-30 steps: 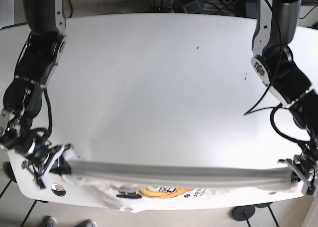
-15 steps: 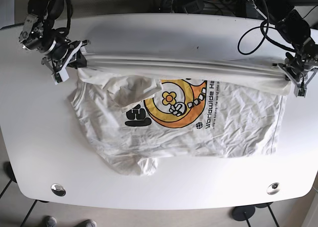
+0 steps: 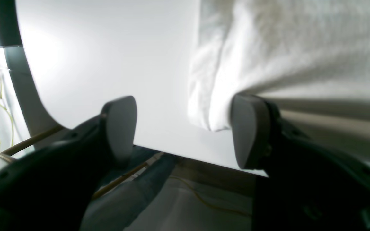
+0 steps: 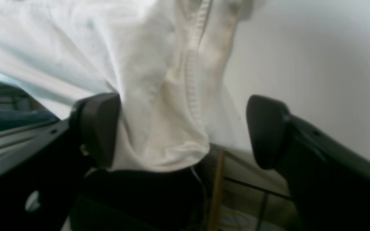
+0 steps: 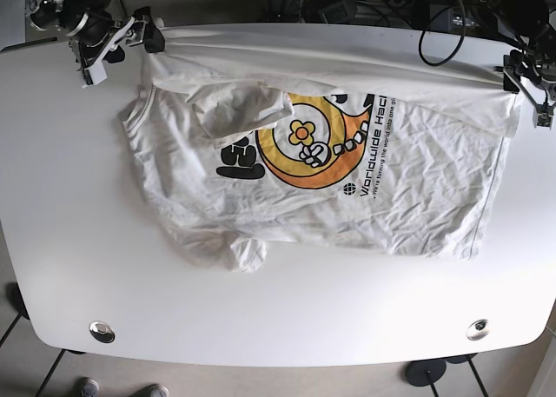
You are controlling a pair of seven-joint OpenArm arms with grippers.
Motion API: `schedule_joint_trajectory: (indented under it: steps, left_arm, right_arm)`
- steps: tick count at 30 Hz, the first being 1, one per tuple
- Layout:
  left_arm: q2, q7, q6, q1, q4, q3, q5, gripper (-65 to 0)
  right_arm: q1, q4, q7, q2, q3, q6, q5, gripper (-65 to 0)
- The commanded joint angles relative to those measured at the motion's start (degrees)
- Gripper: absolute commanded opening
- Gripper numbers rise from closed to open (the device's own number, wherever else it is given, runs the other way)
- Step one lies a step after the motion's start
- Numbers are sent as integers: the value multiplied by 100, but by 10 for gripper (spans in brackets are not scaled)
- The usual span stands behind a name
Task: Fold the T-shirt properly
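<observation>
A white T-shirt [image 5: 347,180] with an orange and black print lies spread and wrinkled on the white table [image 5: 287,310], and a sleeve is folded over near its upper left. My left gripper [image 5: 532,84] is at the shirt's far right corner. In the left wrist view it [image 3: 185,131] is open, with the shirt's edge [image 3: 284,48] against one finger [image 3: 249,131]. My right gripper [image 5: 122,39] is at the far left corner. In the right wrist view it [image 4: 181,131] is open wide, with bunched hem [image 4: 159,96] lying loose between the jaws.
Both grippers are at the table's far edge. Cables and equipment [image 5: 347,2] lie just behind it. Two round metal insets [image 5: 102,331] [image 5: 477,329] sit near the front corners. The shirt covers the far half of the table.
Both arms pulled the shirt from the near edge across the table to the far edge. Both grippers, shut on its stretched edge before, now stand open.
</observation>
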Motion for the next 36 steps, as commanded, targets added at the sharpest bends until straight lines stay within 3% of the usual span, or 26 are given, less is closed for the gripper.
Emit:
schedule_joint_trajectory:
  steps: [1,5,11,12,15,18,20,24,28,36]
  left_arm:
    - [-170,-52,58,-41,300,-77,-294,-215]
    - [-557,-35,58,-41,634,-86,-997,-222]
    - [-671,-35,58,-50,634,-60,-1489,-222]
    - [-654,-35,58,-50,634,-51,-1674,-222]
    - [-495,-88,58,-59,546,644,-1551,-224]
    - [-249,-580,58,-41,256,1101,-1305,-224]
    - [-108,-1063,58,-41,-114,1338,-1058,-228]
    - [-47,-1600,58,-50,-817,1444,-645,-375]
    - [-249,-1635,58,-68,-1089,1417,-663,-386]
    - [-232,-1617,58,-41,-1089,1118,-645,-388]
  right_arm:
    - [-68,128,70,199,53,27,558,-90]
    - [-165,102,70,402,62,27,1455,-89]
    - [-165,119,52,542,44,27,2035,-89]
    - [-139,119,52,525,9,97,2053,-89]
    - [424,75,87,489,-641,97,1420,-136]
    - [1118,75,96,120,-1037,97,312,-222]
    - [1540,75,87,-126,-1248,124,-479,-224]
    - [2420,-391,167,-267,-2162,124,-1824,-225]
    - [2771,-1006,650,-267,-2637,124,-2167,-225]
    - [2982,-1323,879,-267,-3173,124,-2176,-233]
